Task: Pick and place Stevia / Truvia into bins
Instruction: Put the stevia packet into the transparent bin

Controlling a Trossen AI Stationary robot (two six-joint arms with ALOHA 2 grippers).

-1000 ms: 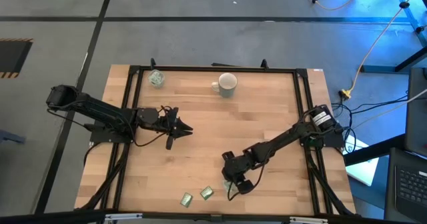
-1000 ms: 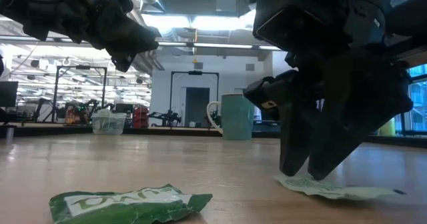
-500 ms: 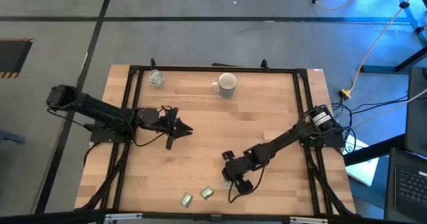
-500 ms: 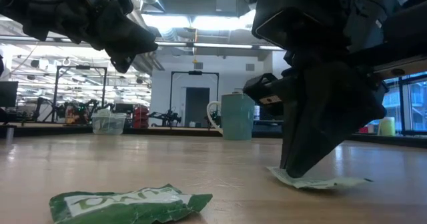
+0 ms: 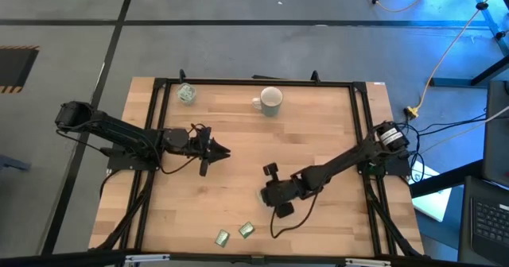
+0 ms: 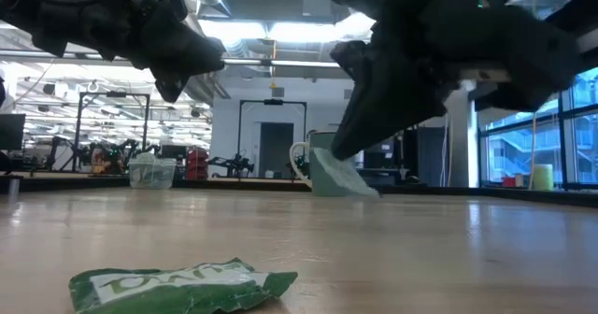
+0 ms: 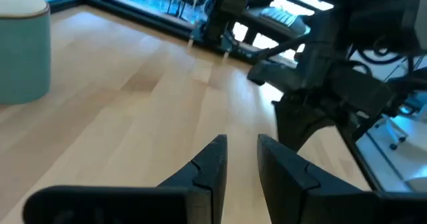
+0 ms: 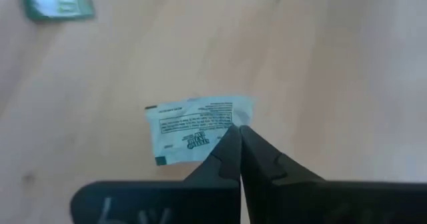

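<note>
My right gripper (image 8: 238, 139) is shut on a white Stevia sachet (image 8: 190, 129) and holds it above the table's near middle (image 5: 265, 195). Two more green sachets (image 5: 222, 237) (image 5: 246, 230) lie flat near the front edge; the low view shows one of them (image 6: 182, 286) close up. The pale mug (image 5: 271, 101) and the clear cup (image 5: 187, 93) stand at the far edge. My left gripper (image 5: 224, 152) hovers left of centre, open with a narrow gap (image 7: 241, 159) and nothing between its fingers. My right gripper pinches the sachet between its two fingertips at one short edge, near a corner (image 8: 227, 123). The fingers slant down from the table's right side. The sachet (image 6: 341, 176) hangs tilted below the fingertips, clear of the table.
A black frame (image 5: 254, 82) runs along the table's edges. Bare wood lies between the held sachet and the two bins. Cables trail on the floor beyond the right edge.
My right gripper has shut on the white sachet, then risen and tipped, moving a little toward the far edge. The sachet, flat on the table before, now hangs lifted clear.
</note>
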